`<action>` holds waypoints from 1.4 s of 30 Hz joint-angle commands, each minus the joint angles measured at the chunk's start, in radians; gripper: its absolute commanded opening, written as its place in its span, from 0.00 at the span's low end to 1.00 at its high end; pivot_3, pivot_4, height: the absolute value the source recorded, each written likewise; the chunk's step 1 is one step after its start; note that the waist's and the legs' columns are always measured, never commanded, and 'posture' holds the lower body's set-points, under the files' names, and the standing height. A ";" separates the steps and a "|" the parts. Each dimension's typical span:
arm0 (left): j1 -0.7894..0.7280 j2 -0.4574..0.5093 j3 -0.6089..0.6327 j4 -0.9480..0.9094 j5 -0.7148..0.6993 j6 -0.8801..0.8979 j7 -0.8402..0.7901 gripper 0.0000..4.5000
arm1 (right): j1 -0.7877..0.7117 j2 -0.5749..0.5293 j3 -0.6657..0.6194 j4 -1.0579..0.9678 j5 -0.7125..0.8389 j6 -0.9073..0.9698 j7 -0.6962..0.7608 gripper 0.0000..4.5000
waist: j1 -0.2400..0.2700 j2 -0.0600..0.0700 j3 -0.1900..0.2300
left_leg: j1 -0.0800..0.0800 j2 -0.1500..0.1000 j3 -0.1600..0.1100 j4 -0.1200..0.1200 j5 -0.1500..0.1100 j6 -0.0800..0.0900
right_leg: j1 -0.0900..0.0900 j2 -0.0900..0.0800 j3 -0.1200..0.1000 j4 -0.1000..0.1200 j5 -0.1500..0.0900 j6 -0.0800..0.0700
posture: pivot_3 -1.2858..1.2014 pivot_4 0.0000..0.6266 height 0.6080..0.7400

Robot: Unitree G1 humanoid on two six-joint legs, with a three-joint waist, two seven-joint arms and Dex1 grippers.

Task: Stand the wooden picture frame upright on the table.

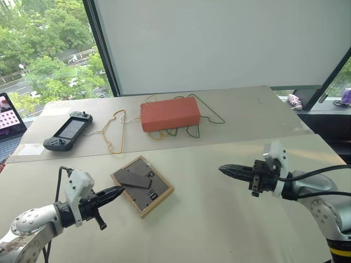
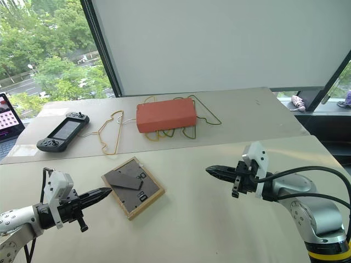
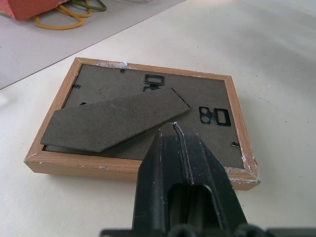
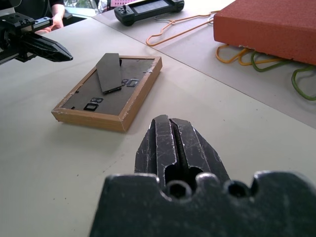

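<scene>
The wooden picture frame (image 1: 142, 185) lies face down on the beige table (image 1: 219, 219), its dark grey back up and the fold-out stand (image 3: 113, 121) resting flat across it. My left gripper (image 1: 119, 191) is shut, its tips just left of the frame's edge and a little above the table, holding nothing. My right gripper (image 1: 224, 169) is shut and empty too, hovering well to the right of the frame and pointing toward it. In the right wrist view the frame (image 4: 111, 91) lies ahead of the shut fingers, with the left gripper (image 4: 61, 53) beyond it.
An orange-red brick-shaped box (image 1: 169, 114) sits at the back on several coloured wire hangers (image 1: 115, 134). A black handheld game console (image 1: 68, 130) lies at the back left. A laptop (image 1: 8, 118) is at the far left edge. A hand (image 4: 55, 22) shows past the table's left edge.
</scene>
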 commanded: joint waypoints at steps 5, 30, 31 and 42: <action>0.091 -0.099 0.027 -0.044 0.013 0.032 0.136 0.00 | -0.168 0.064 0.209 0.150 -0.223 -0.073 -0.071 0.00 | -0.010 0.000 0.000 | 0.001 0.000 0.003 0.000 0.000 0.000 | 0.000 0.000 0.003 0.000 0.001 0.000 | 0.52 0.24 1.00; -0.087 -0.234 -0.326 0.061 0.447 0.069 0.404 0.00 | -0.457 0.524 0.590 0.640 -0.648 -0.295 -0.099 0.00 | -0.025 0.002 -0.003 | 0.006 0.019 0.011 0.001 -0.001 -0.009 | -0.004 0.022 0.010 0.001 0.009 -0.010 | 0.52 0.24 1.00; -0.096 -0.226 -0.339 0.069 0.454 0.062 0.391 0.00 | -0.450 0.523 0.585 0.629 -0.650 -0.283 -0.103 0.00 | -0.024 0.003 -0.004 | 0.007 0.019 0.011 0.001 -0.001 -0.009 | -0.003 0.022 0.011 0.001 0.009 -0.010 | 0.52 0.24 1.00; -0.259 -0.212 -0.481 0.217 0.510 -0.019 0.236 0.00 | -0.255 0.382 0.476 0.285 -0.628 -0.034 -0.154 0.00 | 0.022 0.006 -0.005 | 0.012 0.019 0.013 0.002 -0.001 -0.009 | 0.000 0.022 0.014 0.001 0.009 -0.010 | 0.52 0.24 1.00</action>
